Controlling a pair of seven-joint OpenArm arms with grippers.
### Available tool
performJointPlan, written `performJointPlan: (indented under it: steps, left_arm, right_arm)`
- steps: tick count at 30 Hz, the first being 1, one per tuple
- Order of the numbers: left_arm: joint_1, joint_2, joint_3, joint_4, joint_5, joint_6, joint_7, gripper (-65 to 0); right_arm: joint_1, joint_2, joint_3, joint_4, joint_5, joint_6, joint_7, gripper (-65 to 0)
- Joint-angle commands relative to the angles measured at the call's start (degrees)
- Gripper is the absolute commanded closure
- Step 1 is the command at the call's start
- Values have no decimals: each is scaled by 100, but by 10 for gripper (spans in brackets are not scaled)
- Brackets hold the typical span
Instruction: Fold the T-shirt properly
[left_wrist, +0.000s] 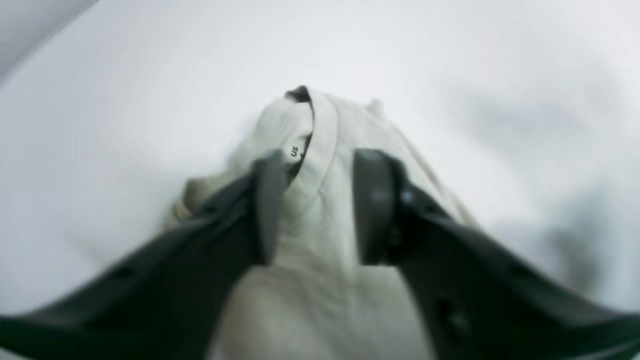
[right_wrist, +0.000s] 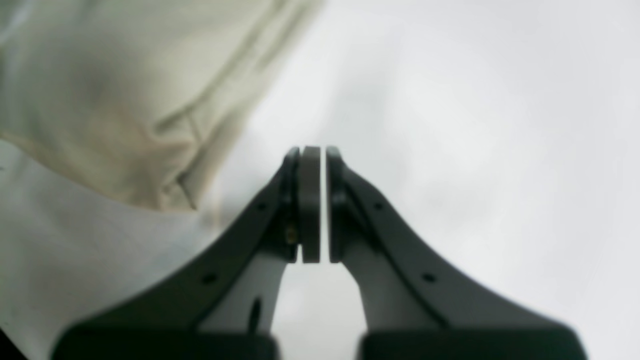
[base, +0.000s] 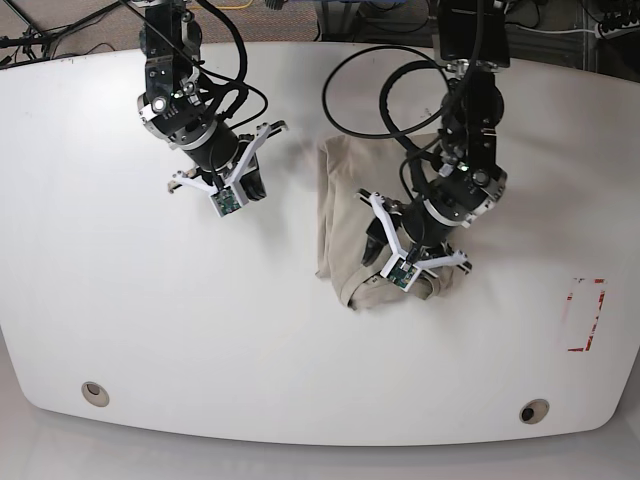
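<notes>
The T-shirt (base: 345, 215) lies bunched into a narrow, partly folded heap near the middle of the white table (base: 100, 320), just toward three o'clock of centre in the base view, running from about twelve o'clock down to six. The left gripper (left_wrist: 312, 205) sits over the heap's six o'clock end; in its wrist view the two dark fingers (left_wrist: 372, 205) stand apart with beige cloth and the collar band lying between and beyond them, the fabric resting loose rather than pinched, so the claw is released. The collar opening points toward twelve o'clock in that view, with a small printed mark inside it, reading "us". The right gripper (right_wrist: 314, 200) hovers over bare table at about ten o'clock of the shirt, apart from it, its jaws clenched together on nothing. In its wrist view a hemmed edge of the cloth fills the ten o'clock corner.
</notes>
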Motion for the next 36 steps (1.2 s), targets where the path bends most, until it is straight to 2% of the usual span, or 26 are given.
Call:
performJointPlan:
  steps: [1, 2, 3, 5, 8, 12, 16, 22, 24, 31, 36]
  left_arm:
    - [64, 26, 283, 103, -47, 618, -456, -371]
    - [108, 26, 362, 103, -47, 811, -553, -386]
    - [213, 26, 529, 103, -47, 1198, -772, -404]
    - [354, 17, 740, 95, -47, 1673, -1071, -411]
    - [530, -124, 1100, -37, -47, 2393, -1546, -414]
    - [582, -299, 1584, -468, -47, 2974, -1933, -414]
    - [591, -484, 1909, -1057, -56, 3483, -2337, -414]
    - [749, -730, 1944, -1734, -73, 3923, -3049, -415]
    - [784, -818, 1944, -1945, -91, 3967, -3137, -415]
    - [828, -1003, 1935, -2675, -99, 3976, -3155, -415]
    - [1154, -1372, 1698, -2613, -108, 3853, -3155, -415]
  right_arm:
    - [53, 72, 155, 116, 57, 27, 151, -19]
    - [53, 72, 208, 116, 57, 27, 151, -19]
    - [44, 72, 304, 116, 57, 36, 151, -19]
    - [44, 72, 401, 107, 57, 88, 151, -19]
    - [35, 45, 559, 107, 57, 343, 151, -19]
    - [26, 37, 718, 107, 57, 625, 151, -19]
    - [17, 37, 858, 99, 57, 730, 151, -19]
    - [9, 37, 964, 99, 57, 853, 151, -19]
    - [0, 37, 964, 99, 57, 880, 151, -19]
    - [-88, 37, 964, 107, 57, 880, 151, -19]
    - [-97, 37, 964, 107, 57, 880, 151, -19]
